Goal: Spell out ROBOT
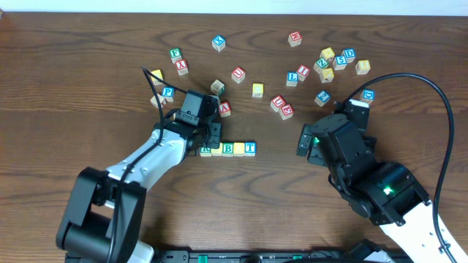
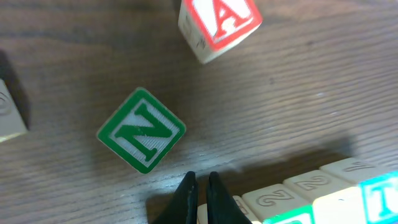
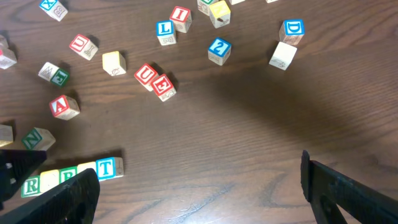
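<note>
left wrist: green n cube (image 2: 142,129) tilted on grained wood table (image 2: 298,93)

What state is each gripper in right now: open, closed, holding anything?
Left gripper: closed, holding nothing.
Right gripper: open, empty.

Both arms reach inward, one gripper pinched, one spread
The left arm (image 1: 157,157) stretches forward and to its right, the left gripper (image 2: 199,185) pointing down with fingertips pressed together on nothing; the right arm (image 1: 365,174) angles toward its left, the right gripper (image 3: 199,168) empty, fingers held wide apart
</note>
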Robot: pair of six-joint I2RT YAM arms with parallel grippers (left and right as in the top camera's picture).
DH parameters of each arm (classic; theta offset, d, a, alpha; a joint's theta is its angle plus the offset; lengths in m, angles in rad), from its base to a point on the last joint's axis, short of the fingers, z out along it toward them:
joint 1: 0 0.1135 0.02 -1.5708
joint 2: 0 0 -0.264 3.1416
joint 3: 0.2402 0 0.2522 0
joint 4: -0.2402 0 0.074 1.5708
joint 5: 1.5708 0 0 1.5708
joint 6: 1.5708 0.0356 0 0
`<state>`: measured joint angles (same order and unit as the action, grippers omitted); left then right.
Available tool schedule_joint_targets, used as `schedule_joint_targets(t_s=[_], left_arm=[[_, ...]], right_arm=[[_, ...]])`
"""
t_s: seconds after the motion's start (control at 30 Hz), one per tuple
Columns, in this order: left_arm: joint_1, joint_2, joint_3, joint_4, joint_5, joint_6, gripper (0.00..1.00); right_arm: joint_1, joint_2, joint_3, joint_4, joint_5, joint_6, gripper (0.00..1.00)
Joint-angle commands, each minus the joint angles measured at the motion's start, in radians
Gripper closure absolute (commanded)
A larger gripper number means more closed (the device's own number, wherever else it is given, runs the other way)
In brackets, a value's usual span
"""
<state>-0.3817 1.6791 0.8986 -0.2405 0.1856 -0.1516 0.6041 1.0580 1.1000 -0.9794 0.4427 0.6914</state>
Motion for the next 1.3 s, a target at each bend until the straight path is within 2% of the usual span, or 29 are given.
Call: schedule_joint_targets(t_s=[0.0,1.27], left_arm=[[-0.002,0.027,0.032,0.0,0.01,0.02,0.93],[-0.03,0.027,0.033,-0.019,0.016,0.02,0.93]], right_arm=[[-0.008,-0.004,-0.002,-0.002,0.019,-0.013,0.01],[-0.008,-0.004,-0.002,-0.002,0.019,-0.013,0.01]])
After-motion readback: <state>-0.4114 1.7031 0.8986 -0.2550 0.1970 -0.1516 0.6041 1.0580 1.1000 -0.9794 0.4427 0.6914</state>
